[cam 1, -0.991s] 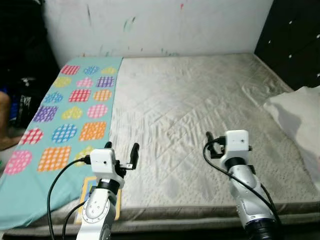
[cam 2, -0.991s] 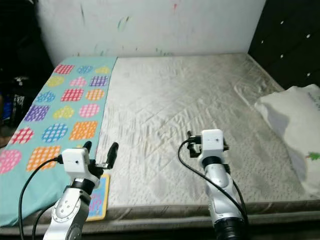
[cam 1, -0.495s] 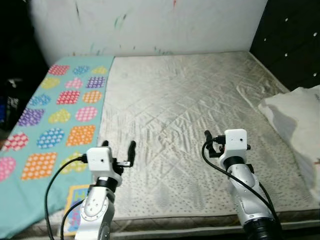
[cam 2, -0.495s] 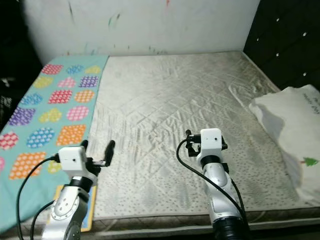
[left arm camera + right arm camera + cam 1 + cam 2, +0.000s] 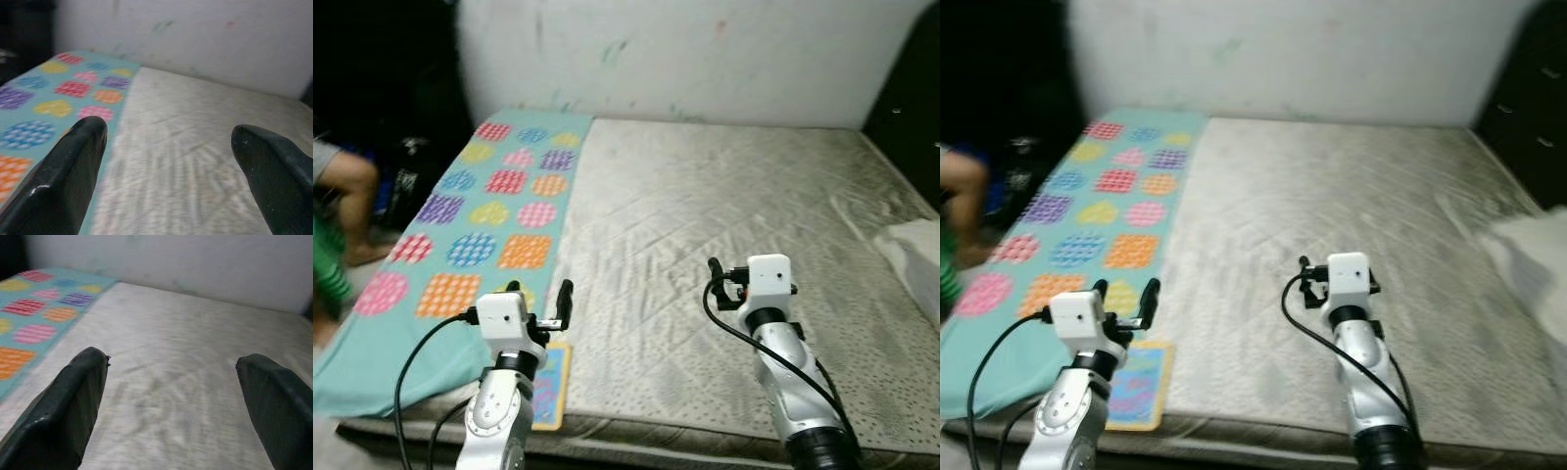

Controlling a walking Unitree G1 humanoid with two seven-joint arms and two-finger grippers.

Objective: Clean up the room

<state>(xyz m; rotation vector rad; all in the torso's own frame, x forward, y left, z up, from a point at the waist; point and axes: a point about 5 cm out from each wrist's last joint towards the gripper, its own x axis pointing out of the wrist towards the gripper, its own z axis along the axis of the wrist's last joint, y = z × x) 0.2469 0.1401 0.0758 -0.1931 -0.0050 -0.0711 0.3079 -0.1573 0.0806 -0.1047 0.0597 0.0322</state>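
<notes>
Both grippers, left gripper (image 5: 540,296) and right gripper (image 5: 171,396), hover spread wide and empty above the mattress (image 5: 724,235). Little looks tidied: a colourful book (image 5: 546,384), possibly, lies at the mattress's near edge beside the blanket (image 5: 460,235).

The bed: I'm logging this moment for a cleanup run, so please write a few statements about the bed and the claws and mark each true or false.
1. A teal blanket with coloured patches lies along the left side of the mattress. True.
2. The left claw is shut on the blanket. False: its fingers stand wide apart, holding nothing.
3. The right claw is open above the bare mattress. True.
4. A colourful book lies in the middle of the mattress. False: it lies at the near edge, beside the blanket.
5. A white pillow lies on the right side. True.
</notes>
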